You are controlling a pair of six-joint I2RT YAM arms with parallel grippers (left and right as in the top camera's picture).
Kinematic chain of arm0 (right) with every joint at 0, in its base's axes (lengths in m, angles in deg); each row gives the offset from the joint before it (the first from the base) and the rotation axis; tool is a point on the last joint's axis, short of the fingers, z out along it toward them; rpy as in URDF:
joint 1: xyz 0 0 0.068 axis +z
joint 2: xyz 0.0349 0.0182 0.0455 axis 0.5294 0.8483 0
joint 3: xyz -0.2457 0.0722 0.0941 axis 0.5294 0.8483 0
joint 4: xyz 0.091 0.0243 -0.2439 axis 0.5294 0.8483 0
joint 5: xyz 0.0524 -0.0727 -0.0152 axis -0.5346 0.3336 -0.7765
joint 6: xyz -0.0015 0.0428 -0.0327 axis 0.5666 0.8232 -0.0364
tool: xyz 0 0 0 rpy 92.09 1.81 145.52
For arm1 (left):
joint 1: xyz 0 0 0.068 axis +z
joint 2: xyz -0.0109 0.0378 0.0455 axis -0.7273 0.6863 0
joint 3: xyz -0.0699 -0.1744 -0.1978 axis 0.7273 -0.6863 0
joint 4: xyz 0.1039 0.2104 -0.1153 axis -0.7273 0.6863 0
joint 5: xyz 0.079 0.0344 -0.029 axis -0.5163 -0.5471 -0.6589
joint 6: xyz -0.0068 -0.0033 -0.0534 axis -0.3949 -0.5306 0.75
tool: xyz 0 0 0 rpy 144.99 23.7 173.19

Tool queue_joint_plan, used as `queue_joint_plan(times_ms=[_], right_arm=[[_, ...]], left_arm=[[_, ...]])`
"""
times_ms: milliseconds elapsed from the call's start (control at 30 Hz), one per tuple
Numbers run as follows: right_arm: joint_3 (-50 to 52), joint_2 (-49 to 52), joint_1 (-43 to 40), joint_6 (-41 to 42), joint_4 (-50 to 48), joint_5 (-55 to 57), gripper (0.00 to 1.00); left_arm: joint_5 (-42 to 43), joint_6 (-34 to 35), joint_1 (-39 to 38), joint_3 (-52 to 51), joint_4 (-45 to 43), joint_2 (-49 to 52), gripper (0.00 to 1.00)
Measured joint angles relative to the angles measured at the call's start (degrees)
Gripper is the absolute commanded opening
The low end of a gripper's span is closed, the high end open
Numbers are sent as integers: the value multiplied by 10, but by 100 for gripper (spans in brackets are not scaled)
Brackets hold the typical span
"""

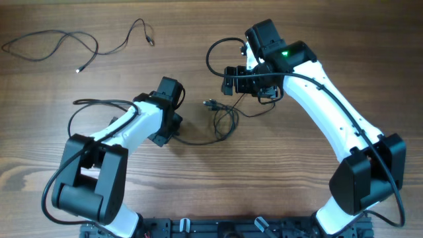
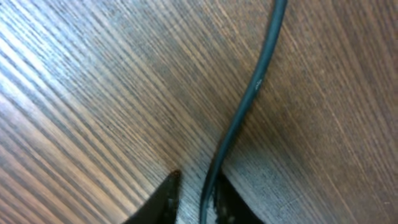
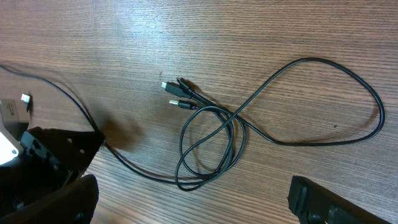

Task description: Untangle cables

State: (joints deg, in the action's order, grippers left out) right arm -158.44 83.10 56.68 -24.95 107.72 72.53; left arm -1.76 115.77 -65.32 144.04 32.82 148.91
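The left gripper (image 2: 198, 198) has its fingers drawn close on both sides of a strand of the tangled cable (image 1: 225, 120), though I cannot tell if they clamp it; the right gripper (image 3: 186, 196) is spread wide. This cable lies on the table (image 1: 330, 39) between the arms and looks light, thin, limp and smooth, so I would pinch a free strand or the plug ends (image 3: 177, 93), not the crossed loops. No brand, label or writing can be read.
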Motion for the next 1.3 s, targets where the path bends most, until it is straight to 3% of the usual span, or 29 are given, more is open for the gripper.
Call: queue_joint_plan(times_ms=[100,367,633,1000,1300], right_arm=[[0,0,0,0,0,0,100],[0,0,0,0,1,0,100],[0,0,0,0,1,0,100],[0,0,0,0,3,0,100],[0,0,1,0,0,-2,100]], left_arm=[[0,-1,-1,7,1,7,4],[0,-3,-2,15,2,13,4],[87,-135,7,51,30,2,4],[149,-213,7,256,30,-228,4],[155,-234,7,322,17,-285,4]])
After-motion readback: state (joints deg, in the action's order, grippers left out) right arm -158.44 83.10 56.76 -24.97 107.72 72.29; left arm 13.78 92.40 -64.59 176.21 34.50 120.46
